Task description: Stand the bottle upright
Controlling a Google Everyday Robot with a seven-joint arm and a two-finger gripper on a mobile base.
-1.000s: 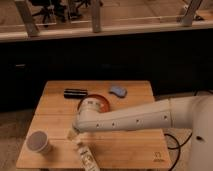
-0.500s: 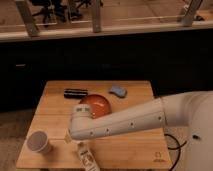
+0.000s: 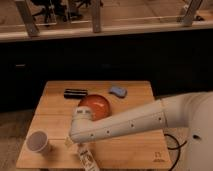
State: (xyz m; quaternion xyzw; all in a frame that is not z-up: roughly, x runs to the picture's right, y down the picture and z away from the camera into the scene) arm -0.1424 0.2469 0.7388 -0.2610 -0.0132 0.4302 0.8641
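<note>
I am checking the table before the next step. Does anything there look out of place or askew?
Yes. The bottle lies on its side near the front edge of the table, right by the gripper, where it should stand upright. The cup stands upright, and I see nothing spilled.

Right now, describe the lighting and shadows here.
Camera view: the table is warmly lit, the strip behind it dark; no glare; the gripper, at the front edge by the lying bottle, sits under the arm's shaded underside.
</note>
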